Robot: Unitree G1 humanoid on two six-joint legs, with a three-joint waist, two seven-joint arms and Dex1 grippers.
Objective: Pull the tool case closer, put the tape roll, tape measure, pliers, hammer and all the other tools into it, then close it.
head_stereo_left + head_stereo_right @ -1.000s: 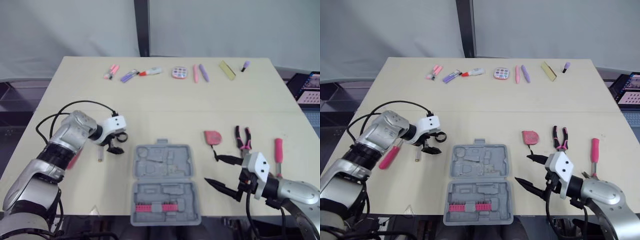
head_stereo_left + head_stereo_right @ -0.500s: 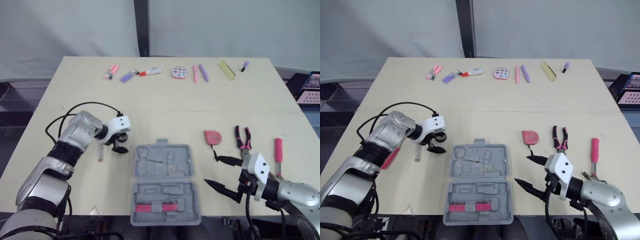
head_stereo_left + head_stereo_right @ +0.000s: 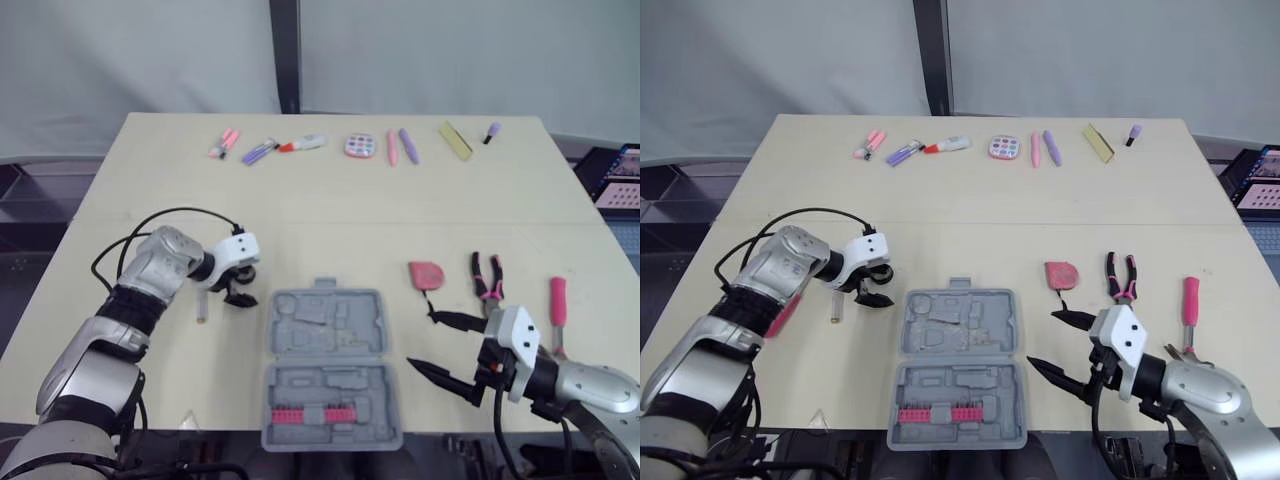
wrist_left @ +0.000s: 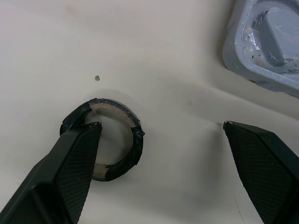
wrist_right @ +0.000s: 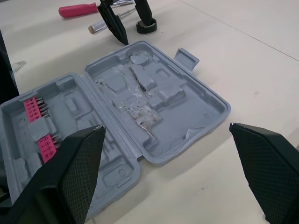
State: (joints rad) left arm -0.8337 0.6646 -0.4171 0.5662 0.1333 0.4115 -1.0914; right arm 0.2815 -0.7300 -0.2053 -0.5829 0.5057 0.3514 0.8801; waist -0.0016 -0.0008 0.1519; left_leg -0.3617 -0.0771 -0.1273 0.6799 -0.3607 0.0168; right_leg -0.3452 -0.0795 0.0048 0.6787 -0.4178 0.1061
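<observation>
The grey tool case (image 3: 325, 365) lies open at the table's front edge, pink bits in its near half. My left gripper (image 3: 237, 286) is open just left of the case's far corner (image 4: 266, 42). One finger sits in the hole of the black tape roll (image 4: 133, 140), the other stands well apart from it. My right gripper (image 3: 434, 344) hangs open to the right of the case, holding nothing. The pink tape measure (image 3: 424, 273), pliers (image 3: 486, 275) and pink-handled hammer (image 3: 557, 300) lie to the right of the case. A pink-handled screwdriver (image 3: 780, 312) lies under my left arm.
Several small pink and purple items line the far edge, among them markers (image 3: 222, 143), a round palette (image 3: 359, 146) and a yellow block (image 3: 454, 140). A screen (image 3: 618, 175) stands off the right side. Bare tabletop (image 3: 330, 225) separates that row from the case.
My left gripper has moved a little right toward the case's far left corner, then held over the tape roll. The right gripper and the case have stayed put.
</observation>
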